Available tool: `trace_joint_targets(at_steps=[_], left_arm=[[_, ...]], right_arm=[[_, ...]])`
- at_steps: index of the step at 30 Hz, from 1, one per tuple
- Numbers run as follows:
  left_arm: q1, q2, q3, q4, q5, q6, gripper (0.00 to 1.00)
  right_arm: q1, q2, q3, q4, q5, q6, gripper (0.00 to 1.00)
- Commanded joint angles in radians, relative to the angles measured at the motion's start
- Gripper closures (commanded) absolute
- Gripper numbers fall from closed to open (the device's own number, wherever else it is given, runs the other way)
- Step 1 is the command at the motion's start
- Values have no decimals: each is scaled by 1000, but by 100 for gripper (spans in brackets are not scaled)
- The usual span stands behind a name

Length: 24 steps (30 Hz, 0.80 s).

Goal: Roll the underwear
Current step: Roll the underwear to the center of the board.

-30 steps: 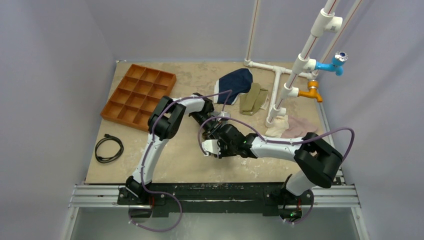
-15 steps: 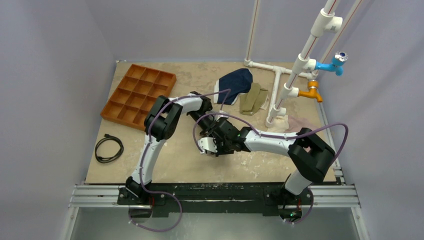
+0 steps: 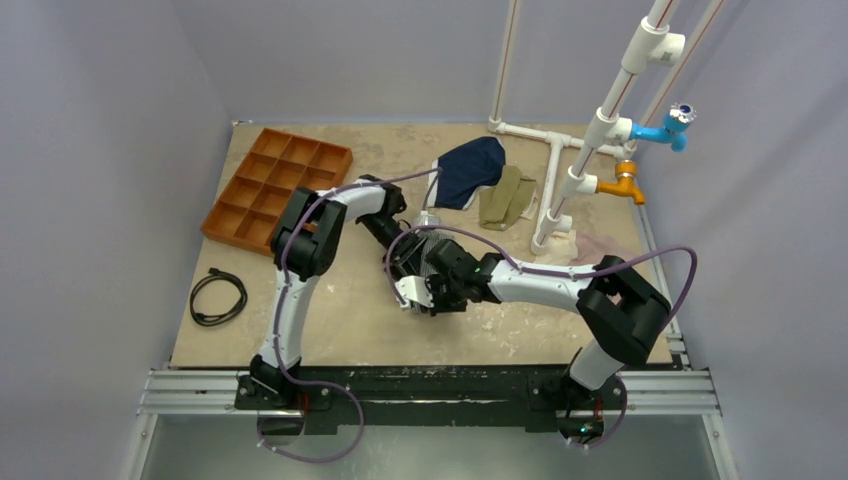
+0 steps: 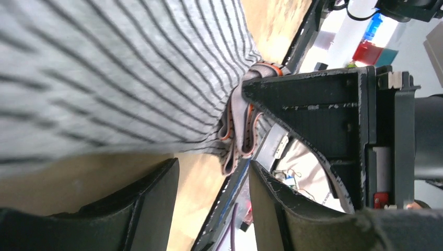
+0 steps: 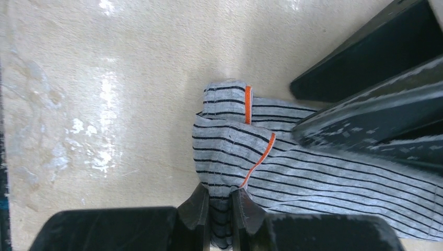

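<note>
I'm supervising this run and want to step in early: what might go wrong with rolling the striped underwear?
The right hand pinches only a thin fold of the underwear, so the cloth may slip out. The left hand is open beside it, so the bunched layers may unfold. Both hands sit very close and might bump.

The scuffed beige table (image 3: 350, 325) carries an orange compartment tray (image 3: 277, 188), a coiled black cable (image 3: 218, 297), a navy garment (image 3: 470, 170), an olive-tan garment (image 3: 505, 197), a pale pink cloth (image 3: 600, 246), a white pipe frame (image 3: 525, 131) and the striped underwear (image 5: 292, 167).
</note>
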Motion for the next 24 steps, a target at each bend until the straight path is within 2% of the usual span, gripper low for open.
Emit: trace_joint_targets(at_steps=[1,7,14,24], left_arm=[[59,-86,-14,-5,-40,58,49],[166,-227,-87,11,-45,58,50],[296,-478,-259,86,-71,50,51],[315,-833,-528,241,-106,121,50]], right_arm=[[11,45,-29,-165,-115,53,100],[-41,89,52,-229,-205,43,100],[-173,295,312,-477,-413,-47,100],[-262,645,691,-790,-595,-192,98]])
